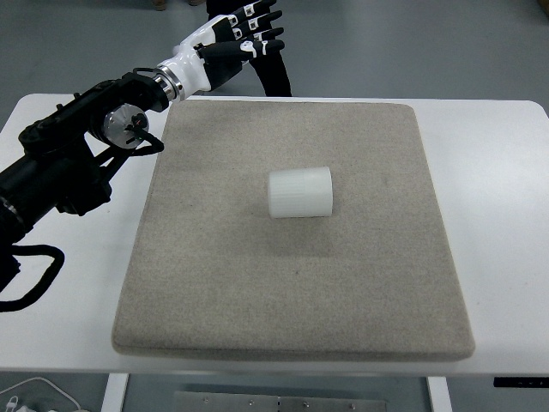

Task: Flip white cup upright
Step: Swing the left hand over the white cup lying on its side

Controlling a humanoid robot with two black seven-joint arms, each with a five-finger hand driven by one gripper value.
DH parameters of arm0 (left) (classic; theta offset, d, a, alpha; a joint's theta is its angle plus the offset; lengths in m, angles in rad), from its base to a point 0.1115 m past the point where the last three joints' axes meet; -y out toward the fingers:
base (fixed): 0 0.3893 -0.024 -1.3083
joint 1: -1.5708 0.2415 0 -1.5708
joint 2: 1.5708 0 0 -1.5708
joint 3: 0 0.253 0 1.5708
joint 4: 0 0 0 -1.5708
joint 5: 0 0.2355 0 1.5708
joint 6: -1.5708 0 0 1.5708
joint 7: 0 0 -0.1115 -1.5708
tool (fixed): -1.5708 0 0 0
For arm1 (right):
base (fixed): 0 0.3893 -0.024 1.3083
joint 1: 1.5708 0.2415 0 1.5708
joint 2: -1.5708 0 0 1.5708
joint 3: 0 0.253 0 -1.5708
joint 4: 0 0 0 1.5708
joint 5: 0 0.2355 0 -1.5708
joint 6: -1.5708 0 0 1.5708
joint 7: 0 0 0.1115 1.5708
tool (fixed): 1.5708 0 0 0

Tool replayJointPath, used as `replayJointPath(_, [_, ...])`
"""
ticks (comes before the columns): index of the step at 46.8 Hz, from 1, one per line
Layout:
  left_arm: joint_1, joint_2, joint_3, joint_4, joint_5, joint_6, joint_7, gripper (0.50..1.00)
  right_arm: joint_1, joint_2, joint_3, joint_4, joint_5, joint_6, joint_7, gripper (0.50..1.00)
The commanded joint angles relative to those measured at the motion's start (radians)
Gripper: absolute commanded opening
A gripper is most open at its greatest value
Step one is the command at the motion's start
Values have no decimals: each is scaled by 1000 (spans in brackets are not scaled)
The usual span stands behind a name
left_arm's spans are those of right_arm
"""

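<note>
From the top view we're seeing the left arm (69, 163) coming in from the left edge and reaching diagonally up past the far-left corner of the mat (292, 283), w/ the left hand (236, 47) hanging beyond the table's far edge, fingers stretched out, slightly apart, gripping nothing. We're counting one white cup (300, 192), lying on its side near the mat's centre, well apart from the hand; one grey mat; one white table (497, 240). The cup's opening isn't facing us, so we're unable to tell which end is the mouth. Arm's lower part is getting cut off at the left edge. A dark upright shape behind the hand is hard to make out.
</note>
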Motion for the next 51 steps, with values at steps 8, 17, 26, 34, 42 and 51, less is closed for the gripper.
replayJointPath(8, [-14, 46, 2, -141, 266, 3, 42, 990, 0, 0, 0, 0, 0, 1, 0, 930])
replayJointPath(17, [-18, 118, 2, -306, 354, 4, 185, 988, 0, 0, 0, 0, 0, -1, 0, 930])
replayJointPath(26, [-20, 195, 43, -480, 361, 4, 351, 984, 0, 0, 0, 0, 0, -1, 0, 930])
replayJointPath(34, [-32, 246, 92, -610, 461, 4, 438, 975, 0, 0, 0, 0, 0, -1, 0, 930])
replayJointPath(42, [-64, 241, 109, -643, 509, -2, 535, 969, 0, 0, 0, 0, 0, -1, 0, 930])
replayJointPath(51, [-83, 235, 170, -643, 509, 6, 578, 973, 0, 0, 0, 0, 0, 1, 0, 930])
